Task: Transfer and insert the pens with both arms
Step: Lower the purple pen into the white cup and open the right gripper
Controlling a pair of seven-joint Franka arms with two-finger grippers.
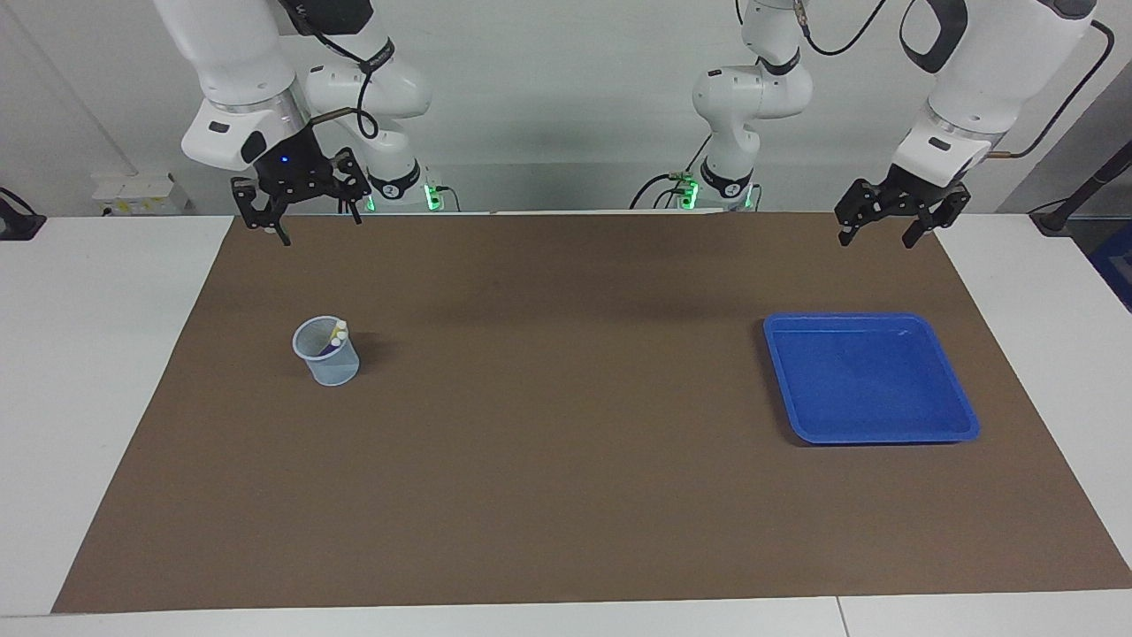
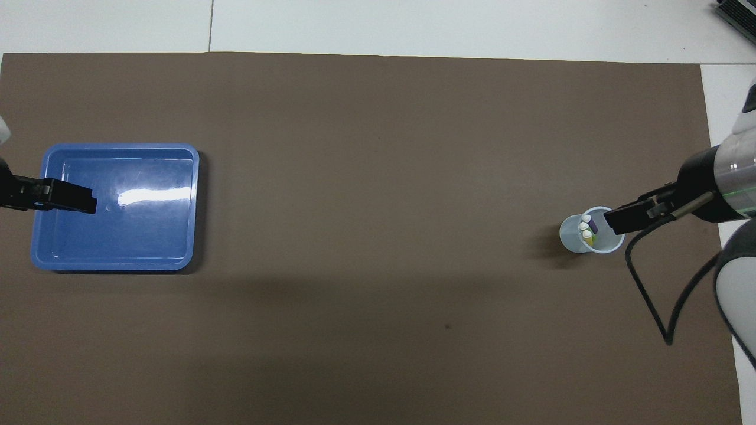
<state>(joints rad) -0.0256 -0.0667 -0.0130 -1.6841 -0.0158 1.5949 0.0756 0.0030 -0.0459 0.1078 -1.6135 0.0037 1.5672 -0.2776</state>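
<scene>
The overhead view shows three capped pens (image 2: 588,229) inside the translucent plastic cup (image 2: 574,239), at three o'clock. Right claw (image 1: 301,211) and left claw (image 1: 893,215) hang spread, holding nothing.

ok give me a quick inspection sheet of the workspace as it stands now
Surface: brown mat on a white table.
Job's things: three pens stand cap up in a translucent cup at the right arm's end; blue tray at the left arm's end holds nothing.
Clutter: nothing seen.
Grippers: right gripper open, raised over the cup, holding nothing; left gripper open, raised over the tray, holding nothing.
Cables: black cable loops from the right arm over the mat.
Surroundings: two smaller arms with green lights by a pale wall.
</scene>
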